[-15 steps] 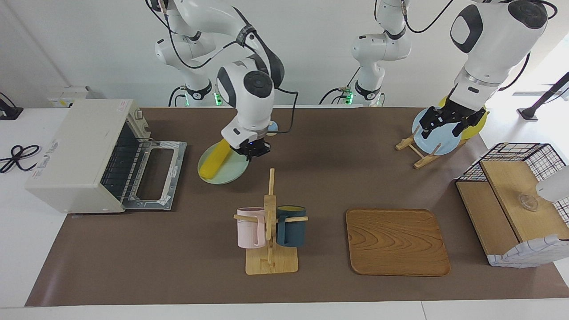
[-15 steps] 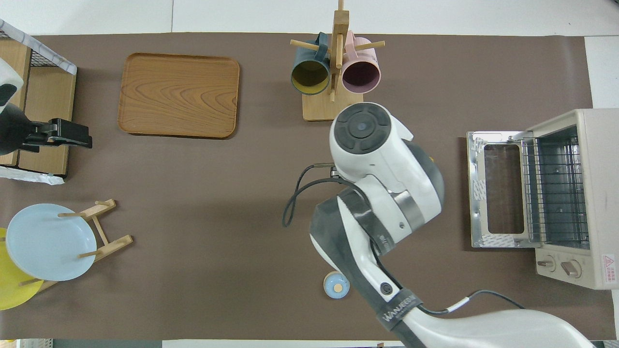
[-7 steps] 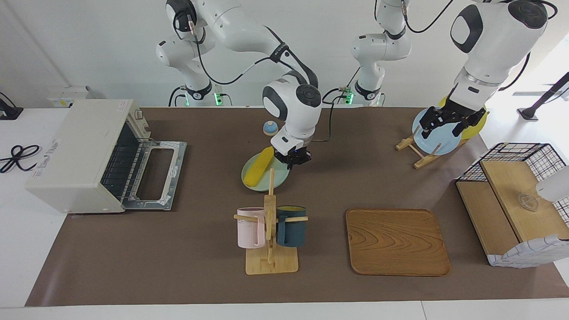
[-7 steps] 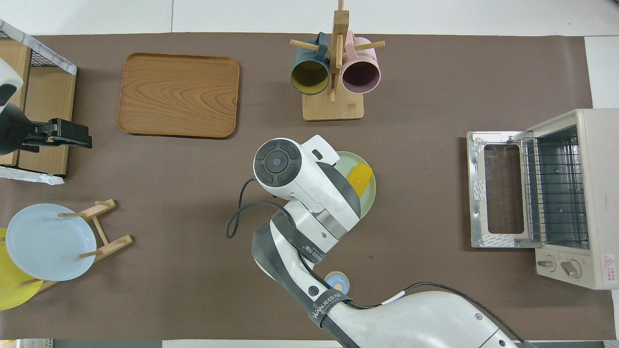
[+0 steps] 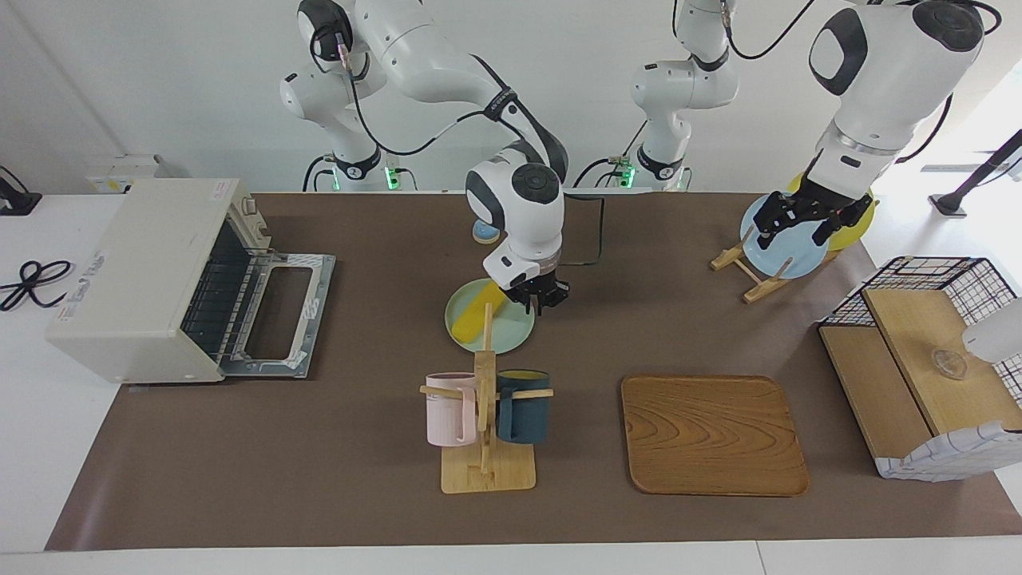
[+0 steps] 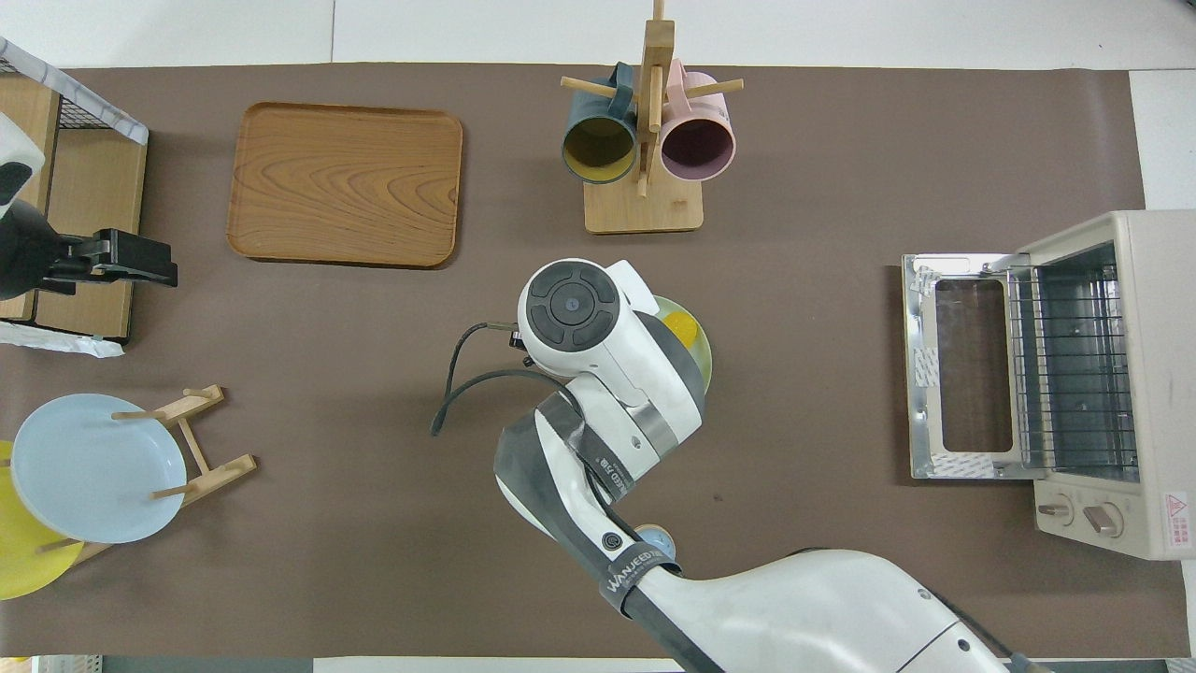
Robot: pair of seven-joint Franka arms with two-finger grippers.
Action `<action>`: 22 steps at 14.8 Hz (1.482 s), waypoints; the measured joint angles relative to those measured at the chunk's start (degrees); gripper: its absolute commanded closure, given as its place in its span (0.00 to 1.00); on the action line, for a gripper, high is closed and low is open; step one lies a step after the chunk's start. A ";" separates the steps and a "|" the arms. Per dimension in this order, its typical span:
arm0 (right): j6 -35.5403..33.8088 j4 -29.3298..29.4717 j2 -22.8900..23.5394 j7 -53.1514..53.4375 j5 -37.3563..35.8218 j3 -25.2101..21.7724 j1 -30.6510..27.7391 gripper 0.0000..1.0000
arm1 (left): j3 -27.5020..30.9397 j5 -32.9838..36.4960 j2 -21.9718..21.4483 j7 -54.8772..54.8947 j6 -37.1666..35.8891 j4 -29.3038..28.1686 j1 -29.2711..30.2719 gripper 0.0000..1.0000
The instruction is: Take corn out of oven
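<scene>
The yellow corn (image 5: 471,319) lies on a pale green plate (image 5: 511,335) in the middle of the table, just nearer to the robots than the mug rack. In the overhead view only the corn's tip (image 6: 683,326) and the plate's rim (image 6: 705,355) show past the arm. My right gripper (image 5: 545,299) is at the plate's rim on the side toward the left arm's end. The off-white oven (image 5: 136,271) stands at the right arm's end with its door (image 5: 279,311) dropped open and its wire rack (image 6: 1074,365) bare. My left gripper (image 5: 808,217) waits, open, in the air over the wire basket.
A wooden mug rack (image 5: 485,399) holds a pink mug and a dark blue mug. A wooden tray (image 5: 711,435) lies beside it. A plate rack (image 5: 746,267) holds a blue plate and a yellow plate. A wire basket (image 5: 926,271) with wooden shelves stands at the left arm's end. A small blue round thing (image 5: 481,231) lies near the robots.
My right arm carried the green plate with the corn from in front of the oven door to the middle of the table. The left arm has not moved.
</scene>
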 measured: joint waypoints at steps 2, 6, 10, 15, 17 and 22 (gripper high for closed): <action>1.49 0.13 -0.57 -0.04 0.03 0.09 0.22 0.55 | 0.00 0.00 0.00 0.00 0.00 0.00 0.00 0.00; -8.35 0.49 -7.27 -5.18 -0.14 -0.69 -2.38 0.82 | -0.02 0.00 0.00 0.00 0.02 0.00 0.00 0.00; -21.24 -5.55 -17.58 -10.53 -0.51 -0.88 -10.26 0.93 | -0.97 -0.54 0.01 0.04 0.44 -0.41 -1.19 0.00; -15.67 -26.42 -25.07 -12.99 -8.68 -0.89 -16.51 0.94 | -1.66 -5.68 0.34 -0.11 4.79 -3.37 -9.70 0.00; -8.10 -34.11 -26.85 -20.66 -9.21 -0.88 -23.25 0.94 | -1.75 -7.09 1.49 -0.13 7.29 -4.48 -13.80 0.00; 3.55 -42.79 -28.81 -36.20 -8.54 -0.67 -34.76 0.94 | -1.89 -8.37 8.91 -0.39 14.91 -4.86 -24.52 0.00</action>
